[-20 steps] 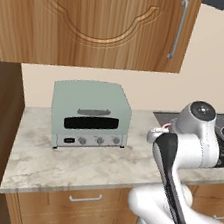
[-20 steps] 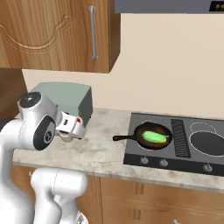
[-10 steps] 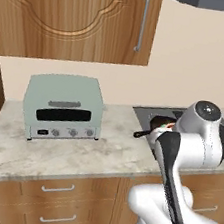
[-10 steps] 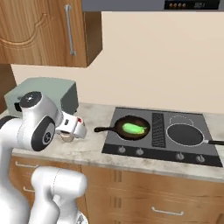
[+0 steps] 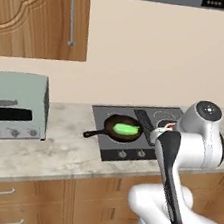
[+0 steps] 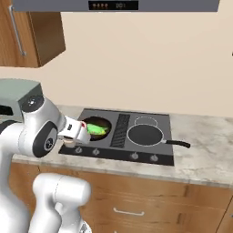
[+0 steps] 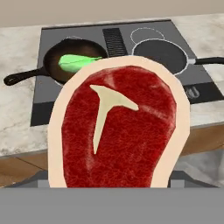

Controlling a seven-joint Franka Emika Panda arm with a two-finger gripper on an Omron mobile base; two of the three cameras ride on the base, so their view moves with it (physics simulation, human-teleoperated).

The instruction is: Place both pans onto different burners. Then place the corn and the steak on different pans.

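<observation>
Plainly, the claw [image 7: 118,186] grips the steak [image 7: 119,131], its jaws spread wide across the slab, which stands right in front of the hand camera with its white T-shaped bone mark facing it and pale fat all round the rim. In the right base view the claw [image 6: 75,133] hangs just off the cooktop's [image 6: 119,152] near left corner, at about 8 o'clock from the cast-iron skillet [image 6: 96,127].

That skillet [image 7: 72,61] sits on the front left burner with the green corn [image 7: 78,62] lying inside it, its short handle pointing out toward 8 o'clock over the marble bench [image 7: 17,127] in the hand view. The flatter dark grey pan [image 7: 161,53] rests on the front right burner [image 6: 144,134], its long thin handle [image 6: 176,143] running off toward 3 o'clock. A smaller ringed burner [image 7: 147,34] lies bare at 12 o'clock from it. The ribbed grille [image 7: 113,41] runs between the two pans.

In the left base view a pale green toaster oven [image 5: 14,106] stands on the bench, well apart from the cooktop at 9 o'clock.
</observation>
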